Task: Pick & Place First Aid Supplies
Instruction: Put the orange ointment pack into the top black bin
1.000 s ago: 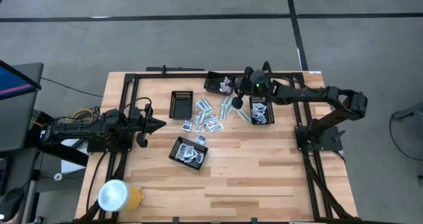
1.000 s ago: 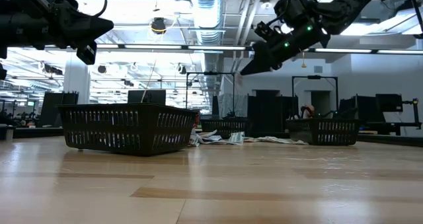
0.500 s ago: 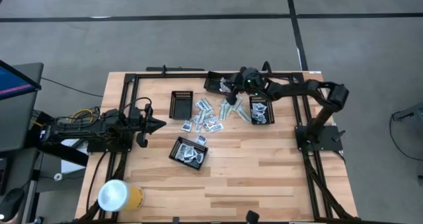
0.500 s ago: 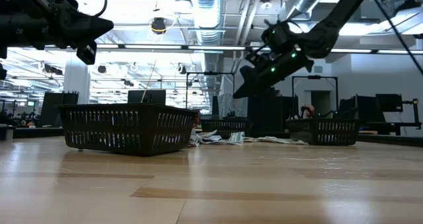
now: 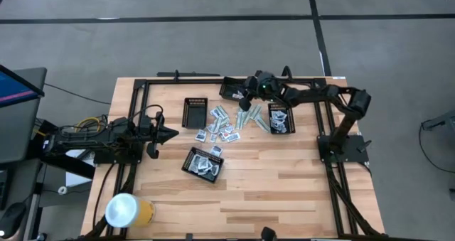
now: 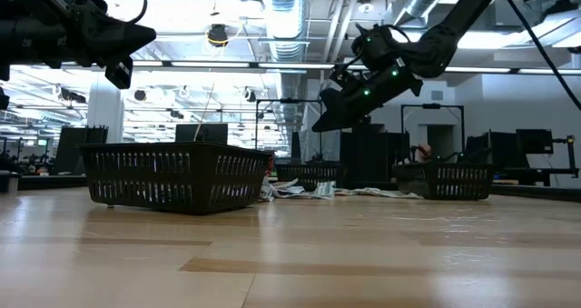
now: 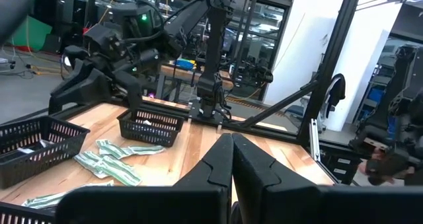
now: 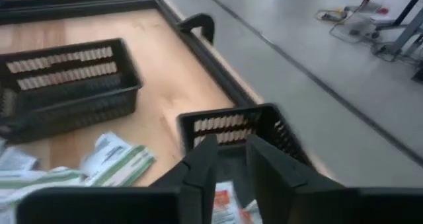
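No writing can be read on any packet. In the high view, the first aid supplies (image 5: 229, 124) lie scattered at upper centre of the wooden tabletop (image 5: 284, 184), among four black mesh trays; the right gripper (image 5: 242, 99) hangs over the tray at the top edge (image 5: 232, 89), the left gripper (image 5: 169, 134) waits at mid-left, and a yellow cup (image 5: 128, 210) stands lower left. The low view shows a tray (image 6: 177, 175) at left and a ceiling of pipes and strip lights. The left wrist view shows its fingers (image 7: 228, 164) pressed together. In the right wrist view the fingers (image 8: 201, 164) stand slightly apart, holding nothing, above a tray with packets (image 8: 225, 201); grey floor lies beyond.
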### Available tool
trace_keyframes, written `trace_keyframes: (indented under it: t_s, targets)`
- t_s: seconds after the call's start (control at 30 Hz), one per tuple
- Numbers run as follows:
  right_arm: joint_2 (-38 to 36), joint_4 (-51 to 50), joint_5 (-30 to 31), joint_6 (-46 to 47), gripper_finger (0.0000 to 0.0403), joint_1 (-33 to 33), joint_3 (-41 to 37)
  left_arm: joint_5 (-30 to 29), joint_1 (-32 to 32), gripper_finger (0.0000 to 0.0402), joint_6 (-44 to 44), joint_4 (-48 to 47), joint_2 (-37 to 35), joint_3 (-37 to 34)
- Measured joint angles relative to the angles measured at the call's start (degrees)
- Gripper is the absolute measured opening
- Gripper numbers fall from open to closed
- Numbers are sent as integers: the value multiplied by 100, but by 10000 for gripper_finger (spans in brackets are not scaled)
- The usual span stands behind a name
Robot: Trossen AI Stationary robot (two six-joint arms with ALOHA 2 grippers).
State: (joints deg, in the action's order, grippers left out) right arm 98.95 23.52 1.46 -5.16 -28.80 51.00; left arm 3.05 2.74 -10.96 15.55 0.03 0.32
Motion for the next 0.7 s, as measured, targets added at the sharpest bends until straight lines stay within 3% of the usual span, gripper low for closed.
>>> trace_keyframes:
  t_s: [0.2,0.53,0.7]
  targets:
    - [-510,-872,3,392,90,431,0,-2,0,8,0,0,-2,0]
    - [-825,-1203,21,-229,76,2203,-1,-2,0,8,0,4,-1,0]
    - [-471,-1239,730,-119,75,2999,-7,-2,0,8,0,17,-1,0]
